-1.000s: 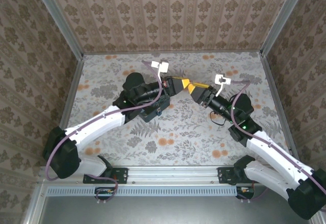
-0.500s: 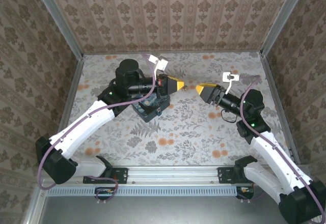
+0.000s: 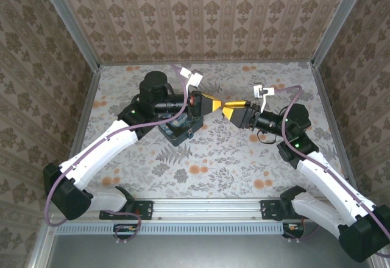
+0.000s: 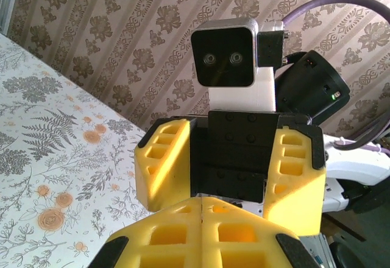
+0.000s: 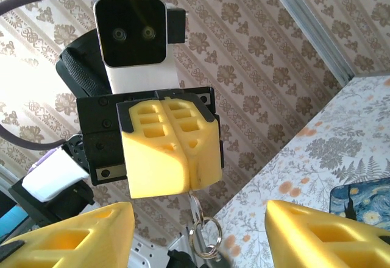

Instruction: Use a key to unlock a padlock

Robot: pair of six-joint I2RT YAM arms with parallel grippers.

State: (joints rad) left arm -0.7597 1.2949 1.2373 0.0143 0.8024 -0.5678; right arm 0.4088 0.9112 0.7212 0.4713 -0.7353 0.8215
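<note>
At far centre, the left gripper (image 5: 190,186) pinched the key (image 5: 195,202), offering it. The right gripper (image 3: 230,109) gaped, empty, facing it.

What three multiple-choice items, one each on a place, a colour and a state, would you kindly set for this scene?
1. Where is the painted box?
A on the near rail
B on the table under the left arm
C against the back wall

2. What colour are the grippers' fingers?
A red
B green
C yellow

3. How does the right gripper stand?
A open
B shut on a pen
C shut on the box

Answers:
1. B. The top view shows the box lying on the table beneath the left arm.
2. C. Both wrist views show yellow fingers.
3. A. Its fingers stand wide apart with nothing between them, while the key ring hangs from the shut left gripper.
</note>
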